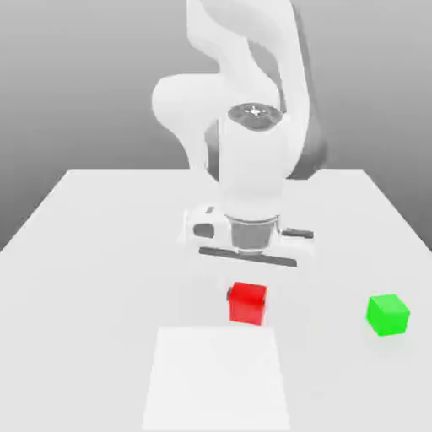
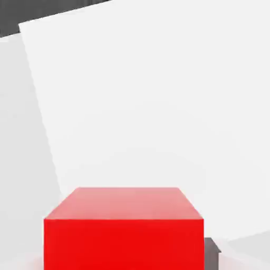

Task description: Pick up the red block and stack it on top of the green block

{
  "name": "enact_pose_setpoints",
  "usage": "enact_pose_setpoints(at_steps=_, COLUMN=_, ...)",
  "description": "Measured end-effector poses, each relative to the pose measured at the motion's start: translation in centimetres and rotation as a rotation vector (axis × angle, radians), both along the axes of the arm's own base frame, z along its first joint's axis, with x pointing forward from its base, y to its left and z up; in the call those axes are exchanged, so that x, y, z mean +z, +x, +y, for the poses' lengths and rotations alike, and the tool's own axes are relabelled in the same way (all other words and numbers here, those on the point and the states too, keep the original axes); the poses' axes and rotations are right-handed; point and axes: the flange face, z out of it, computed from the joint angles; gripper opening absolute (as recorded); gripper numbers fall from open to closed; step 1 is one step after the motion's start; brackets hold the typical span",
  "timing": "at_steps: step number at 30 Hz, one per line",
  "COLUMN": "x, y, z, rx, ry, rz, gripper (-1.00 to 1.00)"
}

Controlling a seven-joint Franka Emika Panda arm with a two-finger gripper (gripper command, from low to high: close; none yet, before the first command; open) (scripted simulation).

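Observation:
The red block (image 1: 248, 304) is held a little above the middle of the white table, directly under the arm's hand. My gripper (image 1: 248, 294) reaches down over it, its fingers against the block's sides, shut on the block. A dark fingertip (image 1: 229, 294) shows at the block's edge on the exterior view's left. In the hand view the red block (image 2: 124, 229) is very close, with a dark fingertip (image 2: 211, 252) pressed beside it. The green block (image 1: 387, 315) rests on the table apart from it, toward the exterior view's right.
The white table (image 1: 93, 253) spreads wide around both blocks. A paler rectangular patch (image 1: 218, 380) lies flat on it just in front of the red block, and shows beyond the block in the hand view (image 2: 147, 105). The arm's white body (image 1: 253, 160) rises behind the red block.

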Motion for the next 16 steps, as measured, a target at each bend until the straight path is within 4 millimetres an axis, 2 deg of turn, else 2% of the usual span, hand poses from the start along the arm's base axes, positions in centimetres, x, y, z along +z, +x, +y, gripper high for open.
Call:
enact_pose_setpoints(at_steps=3, x=0.8, y=-1.9, z=8.2, rx=0.087, ry=0.001, rz=0.000, gripper=-1.00)
enact_pose_setpoints(at_steps=6, x=1.7, y=-5.6, z=15.9, rx=0.165, ry=0.005, rz=0.002, gripper=-1.00)
enact_pose_setpoints(at_steps=7, x=1.8, y=-6.8, z=17.7, rx=0.180, ry=0.006, rz=0.003, gripper=-1.00)
enact_pose_setpoints(at_steps=9, x=0.6, y=-7.6, z=19.1, rx=0.189, ry=0.006, rz=0.002, gripper=-1.00)
enact_pose_setpoints(at_steps=13, x=-3.6, y=-6.9, z=18.6, rx=0.160, ry=0.007, rz=0.002, gripper=-1.00)
enact_pose_setpoints(at_steps=14, x=-4.2, y=-6.9, z=18.6, rx=0.160, ry=0.007, rz=0.002, gripper=1.00)
enact_pose_setpoints(at_steps=16, x=-4.2, y=-6.9, z=18.6, rx=0.160, ry=0.007, rz=0.002, gripper=1.00)
